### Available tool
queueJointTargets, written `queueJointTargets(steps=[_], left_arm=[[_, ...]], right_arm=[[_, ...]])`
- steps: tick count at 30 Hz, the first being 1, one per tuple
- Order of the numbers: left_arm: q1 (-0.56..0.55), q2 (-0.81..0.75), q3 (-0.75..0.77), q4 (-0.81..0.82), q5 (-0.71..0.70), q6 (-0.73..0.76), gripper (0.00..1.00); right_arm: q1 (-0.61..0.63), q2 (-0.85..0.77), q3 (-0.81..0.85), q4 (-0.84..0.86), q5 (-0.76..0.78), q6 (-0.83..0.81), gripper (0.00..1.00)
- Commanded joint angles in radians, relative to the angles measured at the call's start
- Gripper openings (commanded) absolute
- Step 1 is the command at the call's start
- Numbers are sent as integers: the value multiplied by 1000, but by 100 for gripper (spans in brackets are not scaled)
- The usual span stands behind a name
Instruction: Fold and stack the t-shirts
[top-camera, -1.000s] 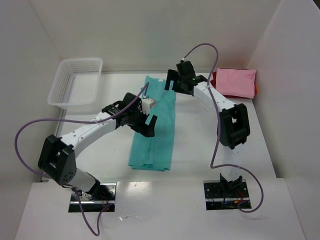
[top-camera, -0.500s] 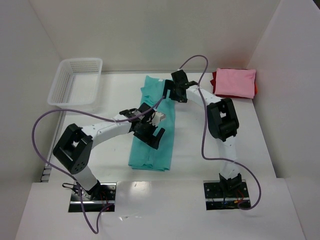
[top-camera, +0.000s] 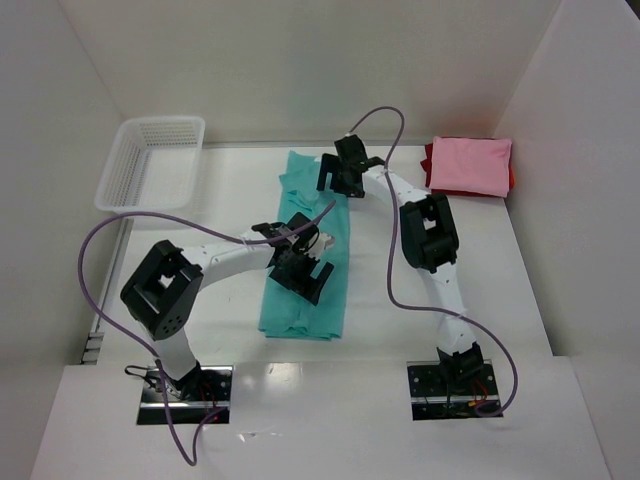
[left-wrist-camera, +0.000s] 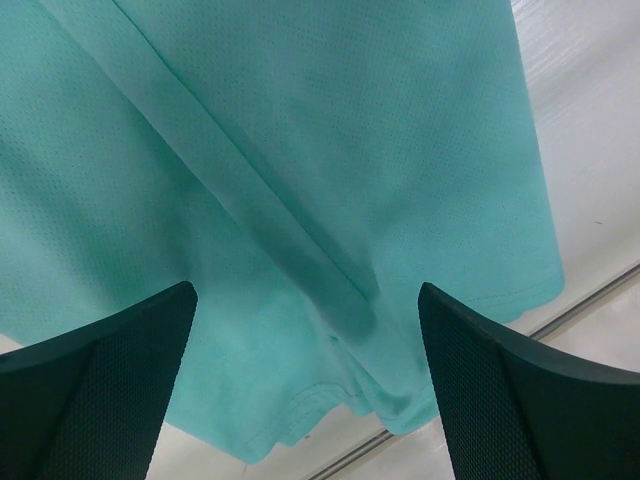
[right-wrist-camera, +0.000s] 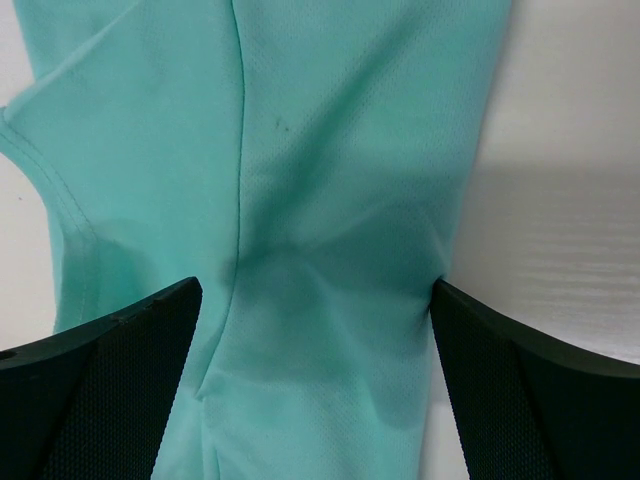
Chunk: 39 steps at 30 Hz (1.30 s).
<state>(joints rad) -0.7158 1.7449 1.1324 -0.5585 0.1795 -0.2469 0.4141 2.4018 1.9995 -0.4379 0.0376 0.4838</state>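
Two sets of jaws, spread wide, have been drawn inward over the teal shirt (top-camera: 300, 312), mid-frame on the counter (top-camera: 500, 280); upper right, the red shirt (top-camera: 428, 160) lies mostly hidden beneath the pink shirt (top-camera: 470, 165).

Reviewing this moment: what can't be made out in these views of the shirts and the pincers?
- Top view: the red t-shirt lies almost wholly under the pink t-shirt; its fold is hidden.
- Top view: the left pincer and right pincer cover parts of the teal t-shirt.
- Wrist views: frame edges crop the shirt; whether the open fingers touch cloth is unclear.
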Motion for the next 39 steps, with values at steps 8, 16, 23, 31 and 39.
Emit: queueJointTargets(steps=[8,16,23,31,39], left_arm=[[1,58,64,11,79,-26,99],[-8,87,64,29,112,-35,99],[-8,96,65,51,121,-35,99],[4,-57,105,-1,4,-26,99],[39,-466,27,86,-248,-157,99]], right_arm=[[-23,101,183,-30,-8,-37,100],[-23,163,279,-45,-36,-37,100],[-23,163,318,-25,-48,-48,100],[-41,-13,244,-39,-48,-48,100],[-41,-600,-329,110,-53,-15,100]])
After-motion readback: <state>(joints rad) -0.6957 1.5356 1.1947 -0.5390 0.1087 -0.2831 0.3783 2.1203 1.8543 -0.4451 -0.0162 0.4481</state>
